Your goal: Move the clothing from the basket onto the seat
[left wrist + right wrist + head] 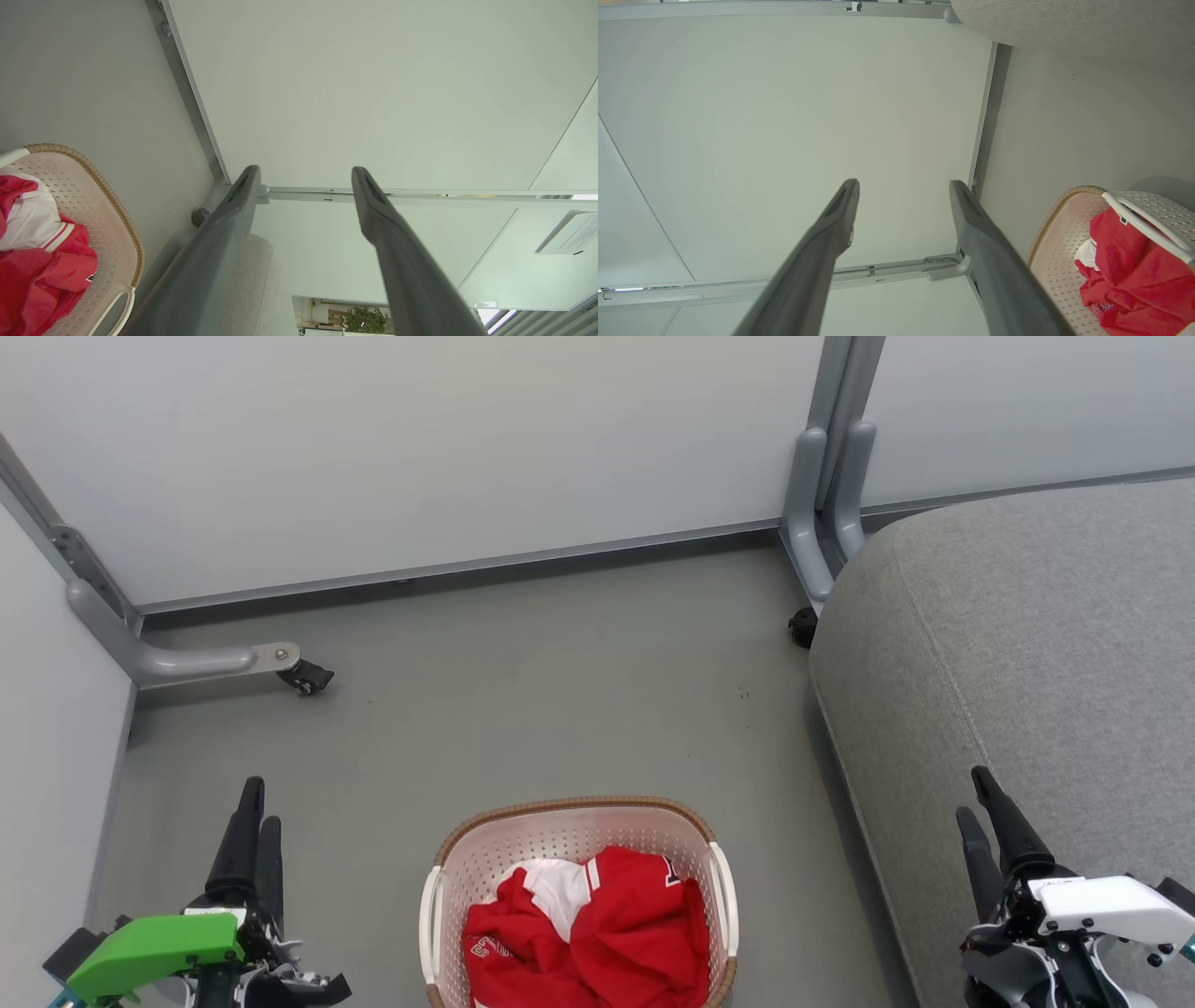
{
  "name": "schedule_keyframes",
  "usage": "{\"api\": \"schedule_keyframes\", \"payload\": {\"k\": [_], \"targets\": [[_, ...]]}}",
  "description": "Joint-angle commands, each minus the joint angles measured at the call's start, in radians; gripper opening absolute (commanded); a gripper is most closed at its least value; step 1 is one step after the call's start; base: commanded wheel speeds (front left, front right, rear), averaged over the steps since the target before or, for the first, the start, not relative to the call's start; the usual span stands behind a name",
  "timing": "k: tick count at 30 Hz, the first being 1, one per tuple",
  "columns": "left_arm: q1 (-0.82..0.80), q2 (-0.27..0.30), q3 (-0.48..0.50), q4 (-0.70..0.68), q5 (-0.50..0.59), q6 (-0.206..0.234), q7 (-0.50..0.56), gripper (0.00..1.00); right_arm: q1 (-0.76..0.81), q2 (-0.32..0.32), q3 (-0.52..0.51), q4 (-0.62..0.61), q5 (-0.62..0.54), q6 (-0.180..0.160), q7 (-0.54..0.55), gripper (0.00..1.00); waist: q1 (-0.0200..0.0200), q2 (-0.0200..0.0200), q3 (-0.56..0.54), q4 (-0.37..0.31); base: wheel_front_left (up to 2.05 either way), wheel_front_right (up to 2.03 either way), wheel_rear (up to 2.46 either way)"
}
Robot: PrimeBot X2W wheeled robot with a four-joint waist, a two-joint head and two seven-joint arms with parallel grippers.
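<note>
Clothing (pixel 607 933) lies bunched inside the basket (pixel 523 859): red fabric, with a white panel toward the far left of the heap and white lettering on a fold at the near left. You will find the basket standing on the grey floor (pixel 523 663), close beside the seat (pixel 1027 644) (the large grey cushion on the robot's right).

Left pincer (pixel 261 803) hangs above the floor, left of the basket and well apart from it. Its two dark fingers stand spread and empty, as the left wrist view confirms. Right pincer (pixel 971 793) sits over the left edge of the seat, likewise spread wide and gripping nothing. Both point toward the pale partition panels (pixel 420 457), whose grey foot at the left carries a black caster (pixel 306 679).
</note>
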Motion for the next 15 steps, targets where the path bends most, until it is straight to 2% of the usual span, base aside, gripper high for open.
{"api": "schedule_keyframes", "payload": {"k": [1,6,15], "targets": [[-0.016,0.005,-0.001,-0.024,0.016,-0.001,-0.007,1.0,-0.016,-0.006,0.003,-0.022,-0.011,0.0,-0.008,1.0,0.0,0.0,0.0,0.0,0.0,0.0,0.0],[-0.016,0.005,-0.008,-0.041,0.052,-0.001,-0.03,1.0,-0.016,-0.007,0.012,-0.036,-0.044,0.0,-0.031,1.0,0.0,0.0,0.001,0.001,0.0,0.0,0.0],[-0.018,0.006,-0.02,-0.076,0.182,0.003,-0.071,1.0,-0.018,-0.008,0.026,-0.072,-0.174,0.0,-0.072,1.0,0.0,0.0,0.002,0.003,0.0,0.0,0.0]]}}
